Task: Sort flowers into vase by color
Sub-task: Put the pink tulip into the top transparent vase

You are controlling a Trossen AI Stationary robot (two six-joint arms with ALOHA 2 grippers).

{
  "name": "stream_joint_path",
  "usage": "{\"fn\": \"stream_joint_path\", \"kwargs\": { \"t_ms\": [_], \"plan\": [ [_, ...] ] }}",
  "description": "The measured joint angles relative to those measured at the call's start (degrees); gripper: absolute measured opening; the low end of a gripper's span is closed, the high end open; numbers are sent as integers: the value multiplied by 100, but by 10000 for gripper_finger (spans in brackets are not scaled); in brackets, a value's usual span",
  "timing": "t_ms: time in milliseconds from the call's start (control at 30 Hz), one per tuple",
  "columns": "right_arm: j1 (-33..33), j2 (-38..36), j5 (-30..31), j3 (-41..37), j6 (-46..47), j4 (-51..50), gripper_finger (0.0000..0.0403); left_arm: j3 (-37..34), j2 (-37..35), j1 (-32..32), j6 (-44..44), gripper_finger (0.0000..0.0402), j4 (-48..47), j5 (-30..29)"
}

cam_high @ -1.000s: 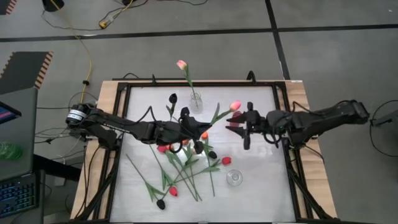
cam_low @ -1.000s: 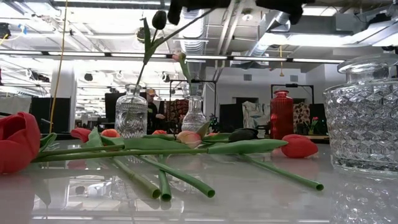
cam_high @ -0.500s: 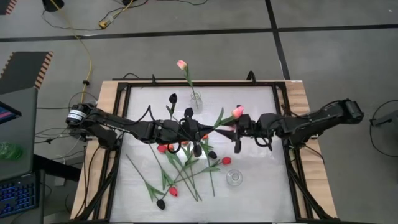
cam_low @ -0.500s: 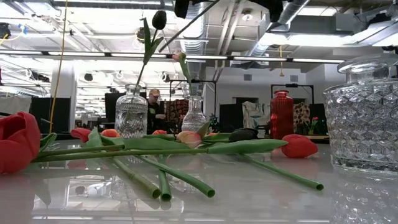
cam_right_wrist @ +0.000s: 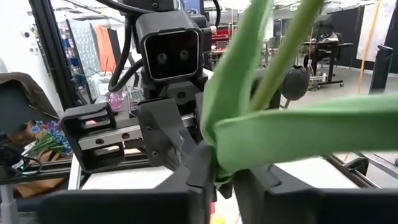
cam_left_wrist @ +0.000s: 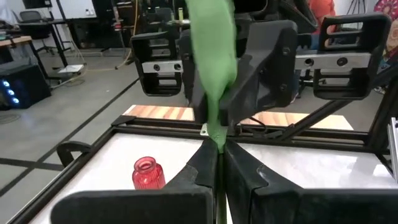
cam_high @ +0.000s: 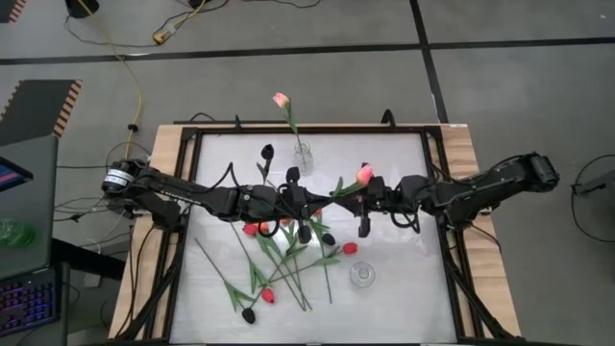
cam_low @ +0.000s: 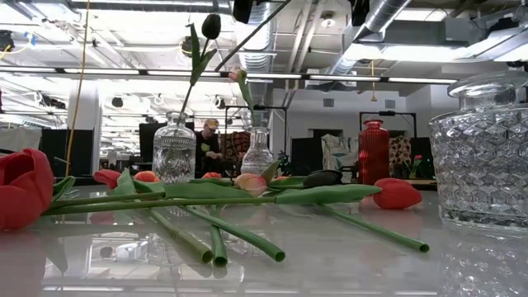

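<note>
A pink tulip [cam_high: 365, 173] with a green stem and leaves hangs over the table's middle, between my two grippers. My left gripper [cam_high: 319, 196] comes from the table's left and is shut on its stem. My right gripper [cam_high: 354, 189] comes from the right and is shut on the stem nearer the head. At the far middle stands a clear vase [cam_high: 304, 157] with a pink tulip [cam_high: 281, 99] in it. Left of it, a black tulip [cam_low: 211, 25] stands in another clear vase [cam_low: 174, 148]. A heap of loose flowers [cam_high: 288, 252] lies on the table below the grippers. My left gripper pinches the thin green stem [cam_left_wrist: 217, 138] between its two fingers, coming level from the table's left. The stem runs on past the fingertips toward the other gripper, clear of the table. My right gripper has the stem where the leaves branch off [cam_right_wrist: 219, 169] between its two fingers, coming level from the table's right. The leaves spread out beyond the fingers, and the flower is lifted clear of the table.
A small red vase [cam_left_wrist: 147, 174] stands under the right gripper. A cut-glass vase [cam_high: 361, 276] stands near the front right. A black frame [cam_high: 192, 135] runs round the white tabletop. A person moves in the room beyond the far edge.
My right gripper has gone toward the table's left edge, up to the pink tulip held by my left gripper, and now has the stem between its fingers. The tulip's head has shifted slightly toward the near edge. My left gripper has stayed in place.
</note>
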Motion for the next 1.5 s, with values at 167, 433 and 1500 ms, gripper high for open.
{"fn": "stream_joint_path", "kwargs": {
  "t_ms": [167, 433, 1500],
  "plan": [
    [-57, 0, -21, 0, 0, 14, 35, 0, -29, 2, 201, 31, -22, -16],
    [-282, 0, -11, 167, -1, -13, 47, 0, -573, -2, 526, 130, -593, -42],
    [-2452, 629, -321, 1302, -516, -1221, 41, -1669, -2218, -1105, -629, 151, -1883, -17]
  ]
}}
